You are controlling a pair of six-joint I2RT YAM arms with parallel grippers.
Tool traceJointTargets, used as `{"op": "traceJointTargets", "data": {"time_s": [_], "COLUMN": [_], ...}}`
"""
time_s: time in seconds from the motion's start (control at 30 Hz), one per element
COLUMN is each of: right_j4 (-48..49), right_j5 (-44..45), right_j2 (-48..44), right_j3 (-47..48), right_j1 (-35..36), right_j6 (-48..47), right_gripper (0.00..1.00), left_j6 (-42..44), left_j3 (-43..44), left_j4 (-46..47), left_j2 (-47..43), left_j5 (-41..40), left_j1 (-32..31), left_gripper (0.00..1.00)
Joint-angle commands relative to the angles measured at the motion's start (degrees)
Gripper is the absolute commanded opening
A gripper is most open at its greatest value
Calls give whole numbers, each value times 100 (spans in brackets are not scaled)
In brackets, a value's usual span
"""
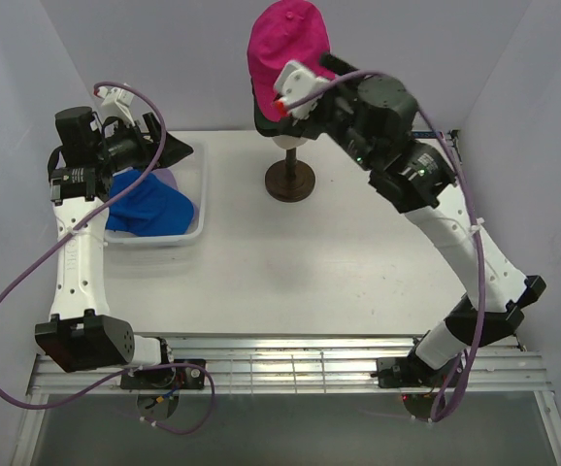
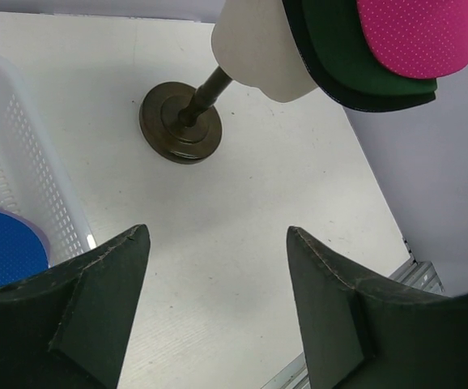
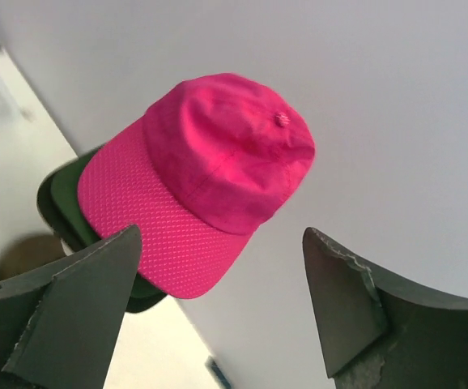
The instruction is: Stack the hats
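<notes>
Your right arm rises steeply from its base, bends at the elbow and reaches up and back to the head. Its right gripper (image 3: pixel 219 235) stands wide apart just beside the magenta cap (image 1: pixel 285 44), clamping nothing. Your left arm stands nearly upright and folds over the basket (image 1: pixel 201 199), and the left gripper (image 2: pixel 216 235) is also spread wide and holds nothing, its dark wedge-shaped pads aimed across the tabletop (image 1: pixel 339 262).

The magenta cap is soft fabric with a button on its rounded crown and a dotted, perforated brim. It sits topmost on the smooth cream head (image 2: pixel 254 49), which stands on a dark post with a round, ridged base. Under it you see a green cap (image 2: pixel 339 61), and beneath that a black brim (image 2: pixel 363 103). The basket is white slotted plastic. It holds a blue cap (image 1: pixel 149 209) with the same dotted weave and a lavender cap (image 1: pixel 168 178) mostly hidden under it.

You count five caps: three stacked on the head, two in the basket.
</notes>
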Motion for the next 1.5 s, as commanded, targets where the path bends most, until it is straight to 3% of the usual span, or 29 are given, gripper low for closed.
{"op": "traceJointTargets", "data": {"time_s": [0.0, 0.1, 0.17, 0.27, 0.37, 0.57, 0.67, 0.8, 0.97, 1.17, 1.33, 1.47], "right_j4": [-65, 137, 303, 645, 1093, 3396, 4099, 4724, 5507, 5657, 5596, 5560], "right_j5": [-1107, -3066, -4171, -5106, -5302, -5733, -5760, -5708, -5584, -5321, -5092, -4960], "right_j2": [-408, -717, -674, -420, -357, -428, -288, -217, -24, 117, 187, 205], "right_j3": [420, -353, -565, -636, -899, -2340, -2727, -3114, -3431, -3414, -3448, -3484], "right_j1": [-1145, -2622, -3367, -3976, -4119, -4330, -4330, -4330, -4287, -4120, -4040, -3988], "right_j6": [3400, 5760, 6576, 7790, 8336, 10023, 10410, 10735, 11141, 11185, 11168, 11150], "right_gripper": [82, 73, 67, 59, 58, 69, 69, 62, 55, 55, 57, 57], "left_j6": [85, 226, 261, 340, 463, 797, 973, 1245, 2471, 3934, 4137, 3734], "left_j3": [122, 289, 533, 894, 1395, 2038, 2144, 2039, 1390, 378, 210, 385], "left_j4": [-23, -41, -102, -251, -339, -471, -568, -603, -472, 363, 486, 723], "left_j2": [-173, -120, -33, 266, 503, 1048, 1233, 1277, 1049, 521, 838, 1031], "left_j5": [53, -52, -96, -140, -385, -878, -975, -792, -211, -1105, -1458, -1555], "left_j1": [-54, -290, -492, -712, -1169, -1767, -1969, -2005, -2005, -2137, -2663, -2699], "left_gripper": [77, 72, 68, 66, 66, 66, 65, 63, 62, 81, 85, 85]}}
